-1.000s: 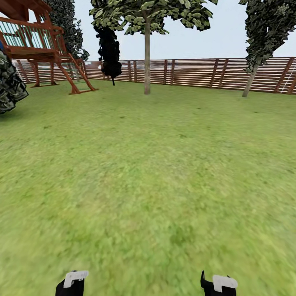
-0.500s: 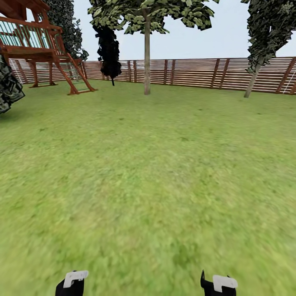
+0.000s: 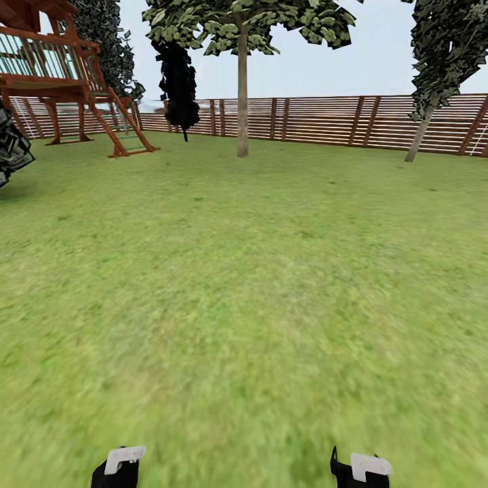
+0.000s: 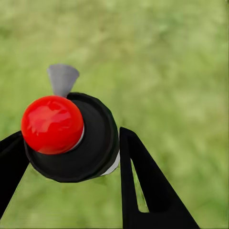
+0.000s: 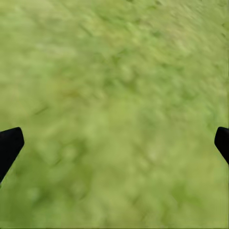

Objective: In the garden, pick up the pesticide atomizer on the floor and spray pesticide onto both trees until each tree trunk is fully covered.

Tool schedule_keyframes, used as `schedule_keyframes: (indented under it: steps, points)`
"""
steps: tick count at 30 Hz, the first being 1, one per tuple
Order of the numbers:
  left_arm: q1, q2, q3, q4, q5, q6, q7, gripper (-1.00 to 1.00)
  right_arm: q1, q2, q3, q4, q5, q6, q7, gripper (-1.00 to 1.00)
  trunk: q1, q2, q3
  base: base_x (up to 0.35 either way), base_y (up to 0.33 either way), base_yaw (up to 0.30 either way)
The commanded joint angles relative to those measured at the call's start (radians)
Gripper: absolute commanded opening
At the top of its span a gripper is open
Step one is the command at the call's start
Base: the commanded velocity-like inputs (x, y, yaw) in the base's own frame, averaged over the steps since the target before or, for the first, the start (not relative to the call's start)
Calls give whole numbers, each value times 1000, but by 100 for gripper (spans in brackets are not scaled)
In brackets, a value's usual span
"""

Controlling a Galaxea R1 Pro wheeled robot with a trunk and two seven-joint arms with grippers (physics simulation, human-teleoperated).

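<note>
Head forward; wrists down at lawn (image 3: 244, 285).

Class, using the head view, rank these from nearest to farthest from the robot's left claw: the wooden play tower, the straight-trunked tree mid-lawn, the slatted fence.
1. Red-brown wooden play tower, far left.
2. Straight grey-brown-trunked tree, centre.
3. Brown horizontal-slat fence, behind both, along the back.

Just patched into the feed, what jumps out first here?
In the left wrist view, the left gripper is shut on the atomizer, whose glossy red cap faces the camera. In the head view, a straight-trunked tree stands ahead before the slatted fence, with a wooden play structure at far left.
</note>
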Motion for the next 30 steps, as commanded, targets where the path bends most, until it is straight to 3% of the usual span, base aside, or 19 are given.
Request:
schedule_keyframes:
  steps: [1, 30]
  points:
    - [0, 0, 0, 0, 0, 0, 0, -100, 0, 0, 0, 0, 0, 0, 0, 100, 0, 0, 0, 340, 0, 0]
    - [0, 0, 1, 0, 0, -1, 0, -100, 0, 0, 0, 0, 0, 0, 0, 100, 0, 0, 0, 340, 0, 0]
